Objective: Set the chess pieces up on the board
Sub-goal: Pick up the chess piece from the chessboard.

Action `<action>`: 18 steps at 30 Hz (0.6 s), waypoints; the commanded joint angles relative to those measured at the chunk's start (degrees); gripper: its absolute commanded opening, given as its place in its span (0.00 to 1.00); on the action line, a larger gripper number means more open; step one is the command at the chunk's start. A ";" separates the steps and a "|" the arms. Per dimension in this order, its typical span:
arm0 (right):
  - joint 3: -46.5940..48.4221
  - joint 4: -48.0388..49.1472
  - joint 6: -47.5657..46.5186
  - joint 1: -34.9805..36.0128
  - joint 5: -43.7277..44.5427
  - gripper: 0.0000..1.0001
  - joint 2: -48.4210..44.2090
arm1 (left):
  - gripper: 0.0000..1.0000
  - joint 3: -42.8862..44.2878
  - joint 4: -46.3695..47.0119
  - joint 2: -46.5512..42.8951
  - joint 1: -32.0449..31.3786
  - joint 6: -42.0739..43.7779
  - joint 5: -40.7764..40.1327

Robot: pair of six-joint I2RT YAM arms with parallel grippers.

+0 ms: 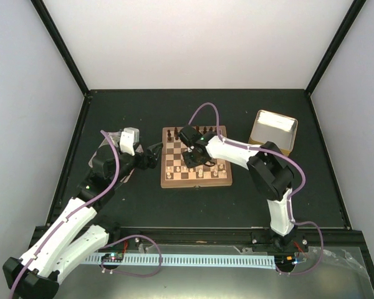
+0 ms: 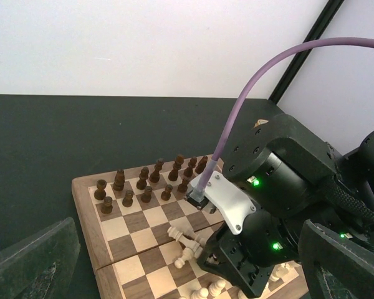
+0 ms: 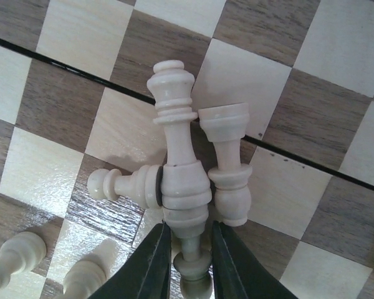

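Your right claw (image 3: 190, 233) is drawn narrow over the board (image 3: 336, 37). Its two fingers stand on either side of a short pale piece; beyond it a tall pale piece (image 3: 177, 156) lies flat and points straight out ahead of the tips. A shorter pale piece (image 3: 227, 168) lies against it just right of the tips, and a small pale pawn (image 3: 121, 185) lies to their left. Your left claw (image 1: 153, 156) hangs wide with nothing in it, just off the board's left edge.
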 commanded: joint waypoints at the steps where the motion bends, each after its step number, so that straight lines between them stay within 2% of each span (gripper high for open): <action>1: 1.74 -0.80 -1.00 -0.63 -0.07 0.21 0.85 | 0.98 0.35 1.31 0.06 0.42 0.44 0.59; 5: 1.69 -0.70 -1.48 -1.28 -0.69 0.19 0.92 | 0.98 0.39 1.25 0.03 0.43 0.62 0.52; 10: 1.26 0.39 -4.15 -1.64 -2.09 0.06 -0.26 | 0.98 0.36 1.43 0.52 0.44 0.09 1.40; 18: -2.62 6.89 -9.02 -1.72 -3.81 0.03 -6.82 | 0.98 -1.38 4.10 2.18 0.42 -4.39 4.44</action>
